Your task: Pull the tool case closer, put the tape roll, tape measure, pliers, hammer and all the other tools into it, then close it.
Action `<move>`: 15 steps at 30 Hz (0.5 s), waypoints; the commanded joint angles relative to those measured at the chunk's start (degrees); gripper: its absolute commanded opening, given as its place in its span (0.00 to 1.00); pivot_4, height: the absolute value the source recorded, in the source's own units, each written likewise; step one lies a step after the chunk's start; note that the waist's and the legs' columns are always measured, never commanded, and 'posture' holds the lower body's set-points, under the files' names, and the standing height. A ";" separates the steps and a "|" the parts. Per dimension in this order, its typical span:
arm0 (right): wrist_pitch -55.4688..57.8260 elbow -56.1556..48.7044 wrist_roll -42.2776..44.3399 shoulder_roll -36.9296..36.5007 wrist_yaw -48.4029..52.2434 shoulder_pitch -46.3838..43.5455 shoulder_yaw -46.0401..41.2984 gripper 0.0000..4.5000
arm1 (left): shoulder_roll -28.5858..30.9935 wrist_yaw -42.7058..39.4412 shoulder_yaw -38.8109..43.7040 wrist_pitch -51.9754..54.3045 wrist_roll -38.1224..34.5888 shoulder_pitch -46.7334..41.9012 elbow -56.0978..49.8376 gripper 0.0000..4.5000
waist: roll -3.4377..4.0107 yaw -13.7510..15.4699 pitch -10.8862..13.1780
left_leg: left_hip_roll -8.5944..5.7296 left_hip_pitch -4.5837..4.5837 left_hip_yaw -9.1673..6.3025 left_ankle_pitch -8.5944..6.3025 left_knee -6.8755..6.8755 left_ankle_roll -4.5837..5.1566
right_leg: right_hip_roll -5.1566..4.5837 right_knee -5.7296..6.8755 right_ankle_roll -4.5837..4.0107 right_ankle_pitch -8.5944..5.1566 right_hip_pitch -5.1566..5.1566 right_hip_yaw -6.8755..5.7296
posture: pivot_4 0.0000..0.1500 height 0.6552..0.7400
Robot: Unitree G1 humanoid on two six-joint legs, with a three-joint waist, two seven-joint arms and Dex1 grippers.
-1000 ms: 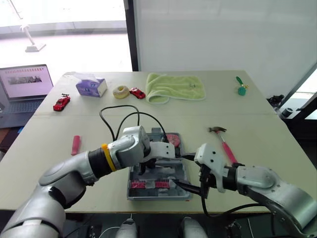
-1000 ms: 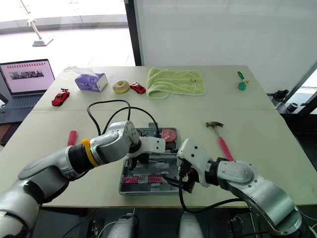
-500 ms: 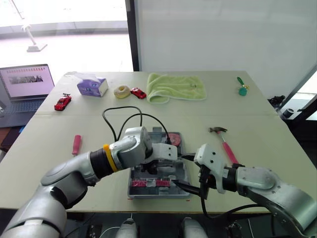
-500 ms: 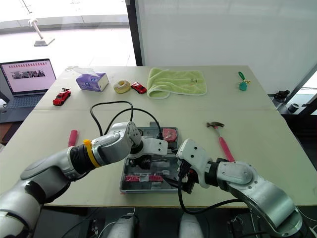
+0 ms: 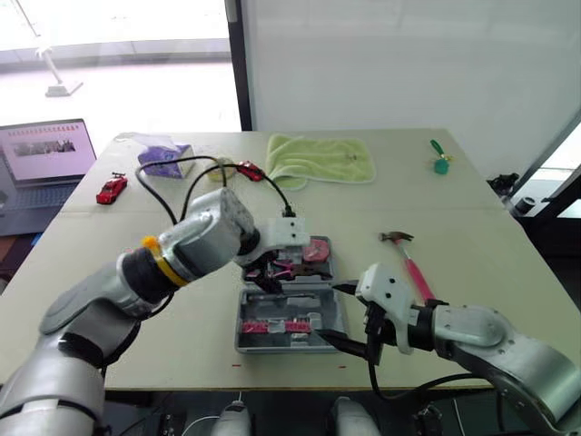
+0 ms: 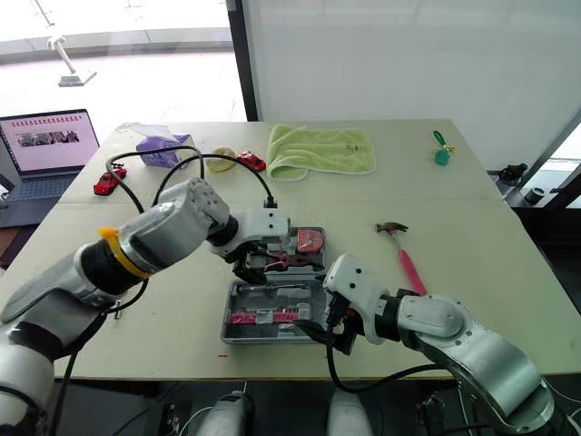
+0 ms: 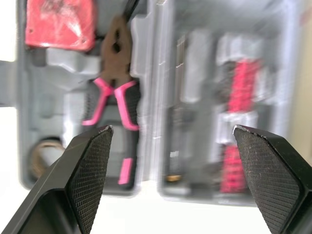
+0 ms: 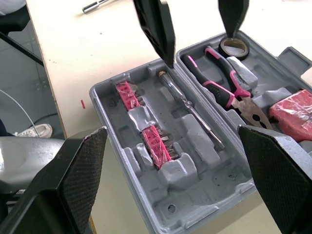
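The grey tool case (image 5: 243, 320) lies open near the table's front edge. Its far half holds pink-handled pliers (image 7: 114, 92), a red tape measure (image 7: 58, 22) and a dark tape roll (image 8: 234, 48). Its near half holds a screwdriver (image 8: 192, 109) and red bit sets (image 8: 155, 141). My left gripper (image 7: 173, 129) hovers open above the case, nothing between its fingers. My right gripper (image 5: 343, 314) stands open at the case's right front corner, empty. A pink-handled hammer (image 5: 410, 259) lies on the table to the right of the case.
A green towel (image 5: 322, 159), a purple tissue box (image 5: 163, 154), two red toy cars (image 5: 112, 189) and a green object (image 5: 440, 163) sit at the back. A laptop (image 5: 41, 154) stands far left. A black cable loops over my left arm.
My left gripper has opened and risen from low in the case's middle to above its far half. The right arm has not moved.
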 commanded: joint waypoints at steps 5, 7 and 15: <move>-0.57 -1.10 0.29 -0.26 0.48 -0.36 -1.19 1.00 | -0.21 3.85 16.63 -14.36 -7.61 14.58 3.14 0.38 | 0.02 -0.15 -0.01 | 0.00 0.08 0.01 0.00 -0.03 0.00 | 0.00 0.04 -0.01 0.00 -0.01 0.02 | 1.00 1.00; -0.42 -1.09 0.36 -0.17 0.33 -0.25 -1.33 1.00 | -0.96 4.93 19.37 -23.26 -8.16 19.63 5.04 0.17 | 0.01 0.07 0.00 | 0.01 0.05 0.00 0.00 -0.01 0.00 | 0.00 0.06 -0.02 0.00 -0.04 0.00 | 1.00 1.00; 0.60 -1.92 1.11 -0.66 -0.16 0.73 -3.30 1.00 | -6.85 10.74 23.19 -42.11 -6.92 31.35 8.15 0.01 | -0.02 0.43 -0.01 | -0.01 0.00 0.01 0.00 0.04 -0.01 | -0.03 0.02 -0.03 0.01 -0.02 -0.01 | 1.00 1.00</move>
